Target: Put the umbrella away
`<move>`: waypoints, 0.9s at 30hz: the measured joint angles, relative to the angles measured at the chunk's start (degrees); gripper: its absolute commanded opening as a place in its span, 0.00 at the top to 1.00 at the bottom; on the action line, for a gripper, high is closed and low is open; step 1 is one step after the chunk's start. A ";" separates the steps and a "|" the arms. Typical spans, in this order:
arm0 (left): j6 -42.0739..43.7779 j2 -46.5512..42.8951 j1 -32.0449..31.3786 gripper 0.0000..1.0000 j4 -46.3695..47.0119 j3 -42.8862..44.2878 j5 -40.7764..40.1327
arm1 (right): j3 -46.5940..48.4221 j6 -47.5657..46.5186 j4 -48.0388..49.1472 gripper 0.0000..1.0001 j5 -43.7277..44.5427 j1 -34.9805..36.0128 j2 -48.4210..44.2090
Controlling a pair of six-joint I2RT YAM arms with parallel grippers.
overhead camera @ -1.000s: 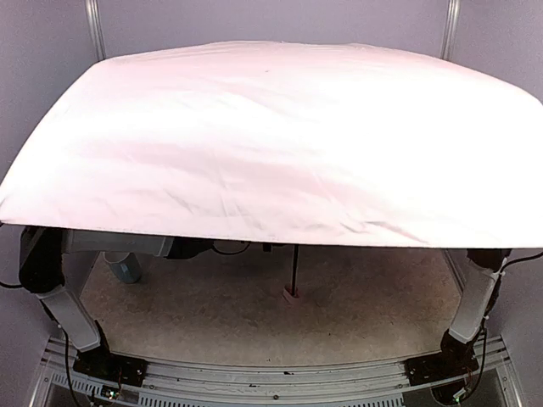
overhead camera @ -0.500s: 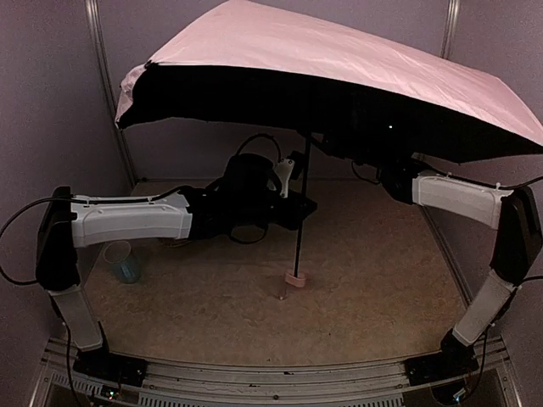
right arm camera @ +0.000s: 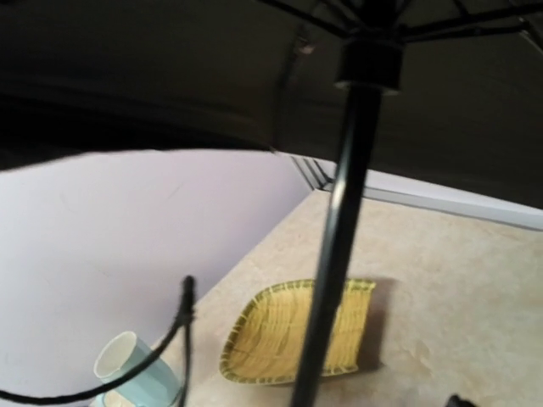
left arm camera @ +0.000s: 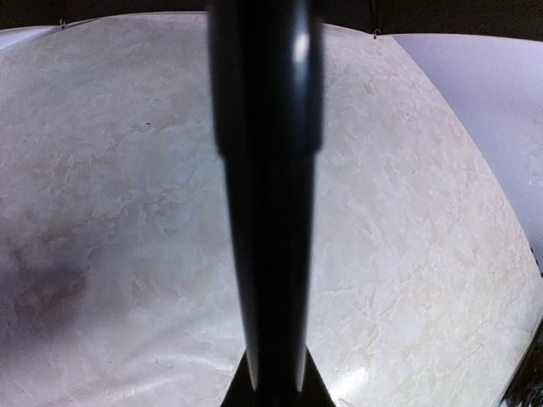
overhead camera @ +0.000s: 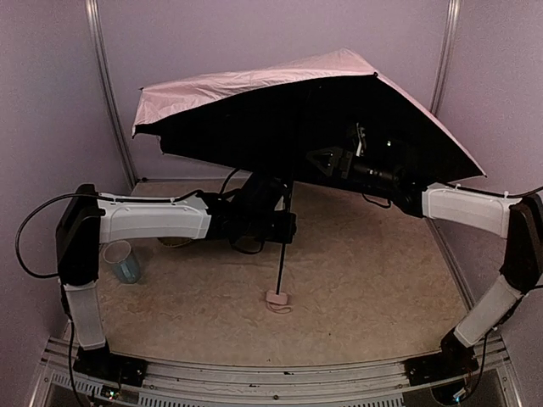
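— Where's the umbrella (overhead camera: 254, 85)?
— Open, handle on the bench (overhead camera: 382, 280), centre. Left hand (overhead camera: 287, 227) meets its shaft from 9 o'clock; right hand (overhead camera: 331, 161) at 1 o'clock (both grips hidden, cannot tell).

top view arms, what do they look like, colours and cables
The two match. The left arm and right arm have white, boxy shell links joined by black joint blocks, and both stand on black bases on a metal rail. Their far ends are black. A black cable loops off the left arm's elbow, and a thin cable runs by the right. No markings are readable.
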 measured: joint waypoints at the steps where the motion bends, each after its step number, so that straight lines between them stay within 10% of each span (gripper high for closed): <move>1: 0.11 0.00 -0.28 1.00 -0.22 0.00 -0.55 | -0.28 0.00 0.02 0.13 0.00 -0.07 0.00; 23: 3.26 3.39 -1.20 1.00 -0.70 0.85 -6.08 | 9.29 0.07 0.00 0.25 2.36 0.48 10.71; 27: 3.41 3.39 -1.20 1.00 -0.70 0.85 -6.10 | 11.37 0.26 -1.95 0.43 4.66 0.57 12.90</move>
